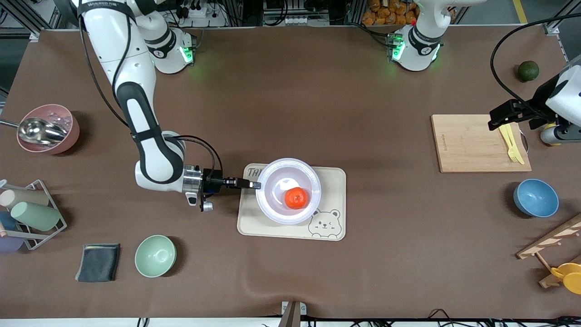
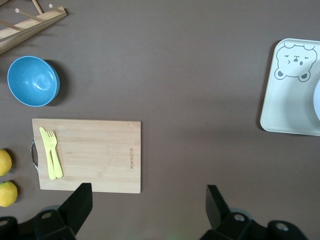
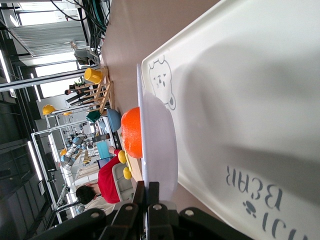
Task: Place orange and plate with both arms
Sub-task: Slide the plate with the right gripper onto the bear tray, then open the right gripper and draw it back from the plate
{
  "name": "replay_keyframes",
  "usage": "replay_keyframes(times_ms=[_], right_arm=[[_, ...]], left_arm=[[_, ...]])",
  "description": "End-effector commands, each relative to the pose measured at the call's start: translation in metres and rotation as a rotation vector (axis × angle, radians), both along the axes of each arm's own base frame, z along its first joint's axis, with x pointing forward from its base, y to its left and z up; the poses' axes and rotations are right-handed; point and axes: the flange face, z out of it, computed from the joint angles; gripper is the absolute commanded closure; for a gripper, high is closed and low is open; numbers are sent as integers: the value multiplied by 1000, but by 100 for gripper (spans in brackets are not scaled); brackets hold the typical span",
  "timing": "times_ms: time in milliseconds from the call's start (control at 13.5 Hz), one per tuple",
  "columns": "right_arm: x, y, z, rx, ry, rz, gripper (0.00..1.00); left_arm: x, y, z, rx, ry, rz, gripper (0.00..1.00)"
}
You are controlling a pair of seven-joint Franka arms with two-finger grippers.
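The pale lavender-white plate (image 1: 272,172) is over the cream bear tray (image 1: 333,181), with the orange (image 1: 296,198) in its well. My right gripper (image 1: 255,185) is shut on the plate's rim at the side toward the right arm's end of the table. In the right wrist view the gripper (image 3: 149,192) pinches the plate (image 3: 159,140) edge-on; the plate seems slightly above the tray (image 3: 250,100), with the orange (image 3: 132,131) on it. My left gripper (image 1: 501,117) is open and empty, up over the table beside the cutting board (image 1: 472,143); its fingers (image 2: 82,200) stand wide apart.
A yellow fork and knife (image 1: 510,143) lie on the cutting board. A blue bowl (image 1: 535,197), a dark green fruit (image 1: 528,71) and two lemons (image 2: 4,177) are near it. A green bowl (image 1: 155,255), a grey cloth (image 1: 98,262), a cup rack (image 1: 27,213) and a pink bowl (image 1: 50,128) are at the right arm's end.
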Motion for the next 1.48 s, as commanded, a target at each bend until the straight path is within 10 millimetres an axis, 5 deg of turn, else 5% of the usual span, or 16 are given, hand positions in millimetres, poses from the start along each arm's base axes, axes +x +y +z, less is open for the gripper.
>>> replay_keyframes(times_ms=[0,445,668,742,965,1039,1188,1410], right_arm=[[10,11,-15,4,7,-13,100],[9,9,-25,-50,2,-25,100],[8,5,-26,-83,-8,6,56],[7,5,-26,-100,-15,28,56],[10,-6,-26,-131,-20,50,26],[9,-8,-25,-145,-23,65,0],[9,-15,-22,-181,32,67,0],[13,-35,16,-267,64,151,0]], left_arm=[[-1,0,2,27,-10,-11,0],[-1,-4,0,27,-7,-10,0],[-1,-3,1,27,-9,-8,0],[-1,-3,0,27,-7,-8,0],[-1,-2,1,27,-9,-7,0],[-1,-2,1,27,-9,-7,0],[-1,-2,1,27,-7,-7,0],[-1,-2,1,27,-7,-7,0]])
